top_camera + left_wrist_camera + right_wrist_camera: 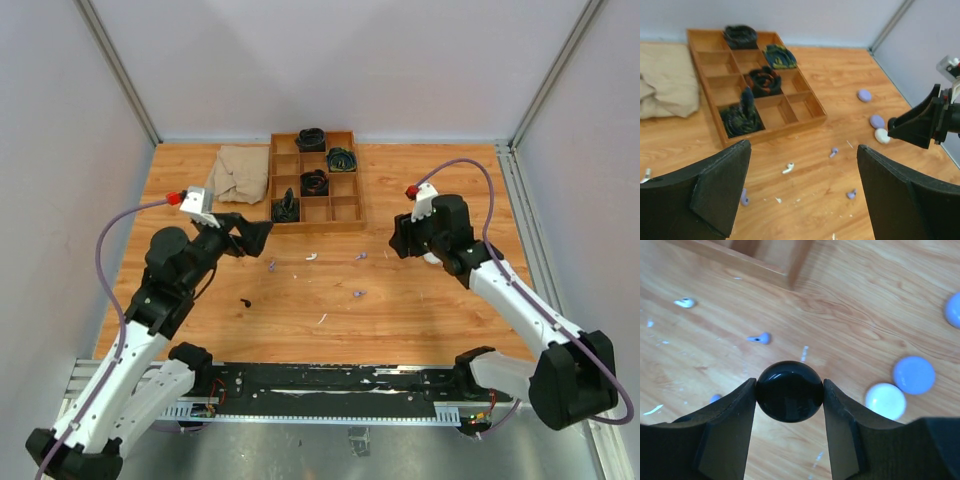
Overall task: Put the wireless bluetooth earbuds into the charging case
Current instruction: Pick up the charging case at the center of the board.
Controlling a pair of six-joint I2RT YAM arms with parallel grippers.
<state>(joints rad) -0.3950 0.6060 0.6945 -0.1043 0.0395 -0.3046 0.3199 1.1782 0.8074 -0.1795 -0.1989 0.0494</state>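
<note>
Black glossy case (pixel 789 395) in right tool (pixel 790 387)

We log both arms: left arm (pixel 133 348) and right arm (pixel 520 300) have white shells and black joints. A lilac cable (pixel 103 240) loops over each (red cap (pixel 173 198) at the wrist). Fingers (pixel 715 185) are matte black wedges.

Right wrist view: a lilac puck (pixel 954 310) runs off the frame at two o'clock; at eight o'clock a lilac earbud (pixel 715 398) sits half hidden behind a black finger (pixel 725 430).
</note>
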